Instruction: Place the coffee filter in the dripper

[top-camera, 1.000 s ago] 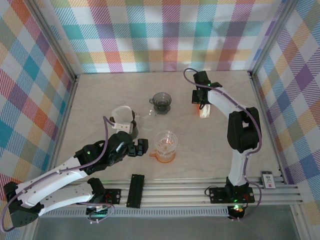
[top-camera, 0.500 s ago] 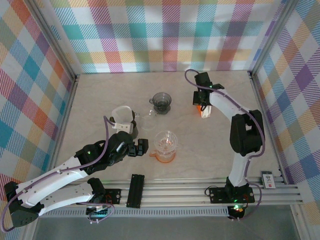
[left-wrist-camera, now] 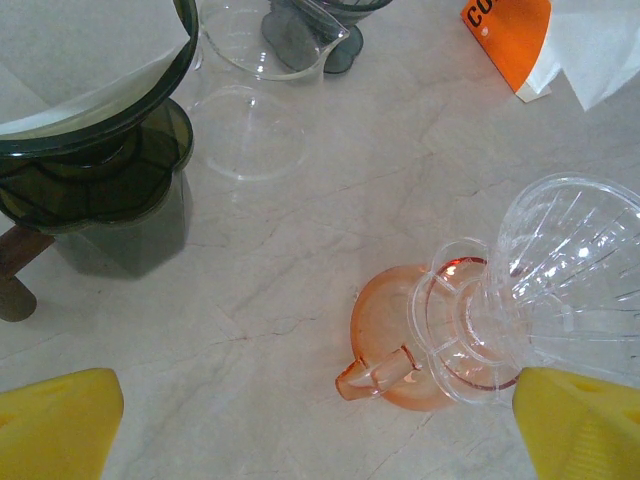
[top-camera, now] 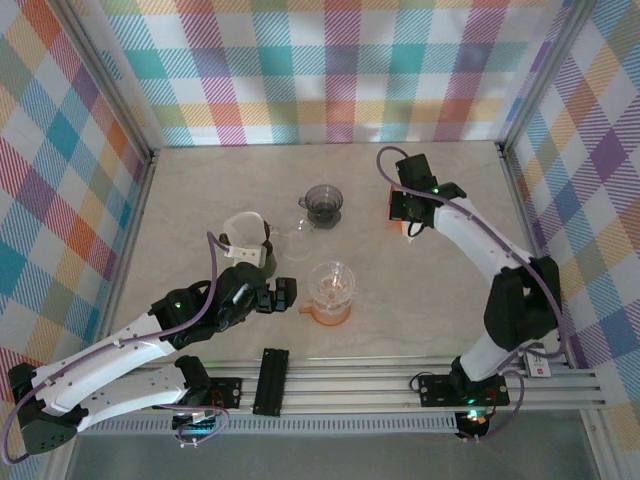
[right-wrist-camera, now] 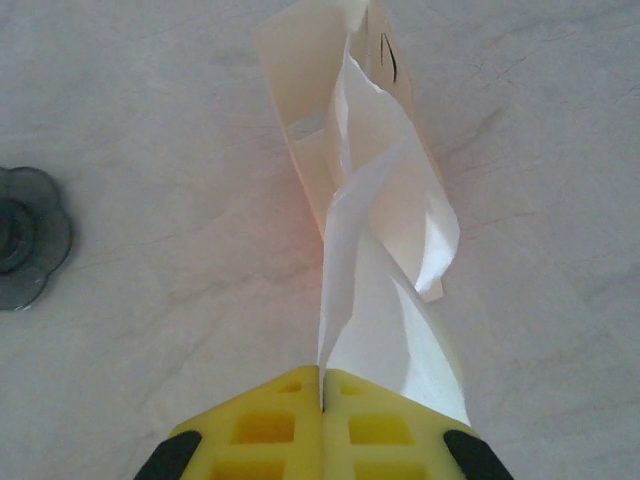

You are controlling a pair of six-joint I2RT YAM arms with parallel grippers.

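Note:
My right gripper [right-wrist-camera: 322,385] is shut on a white paper coffee filter [right-wrist-camera: 375,300], which trails from the jaws into the open mouth of the filter pack [right-wrist-camera: 315,150] lying on the table. From above, this gripper [top-camera: 405,215] is over the orange pack [top-camera: 393,222] at the back right. A clear ribbed dripper [top-camera: 332,282] stands on an orange saucer [top-camera: 320,312] mid-table. My left gripper [top-camera: 285,293] is just left of it, open; its yellow fingertips [left-wrist-camera: 60,420] frame the dripper [left-wrist-camera: 570,270] and saucer [left-wrist-camera: 390,345], with nothing between them.
A dark dripper holding a white filter [top-camera: 245,235] stands left of centre, close to my left arm. A smoke-grey dripper [top-camera: 323,203] sits behind the clear one, with a clear glass piece [top-camera: 297,240] between them. Plaid walls enclose the table.
The right arm's elbow has swung out to the right and its gripper has shifted slightly right and nearer, still gripping the filter. The left arm has not moved.

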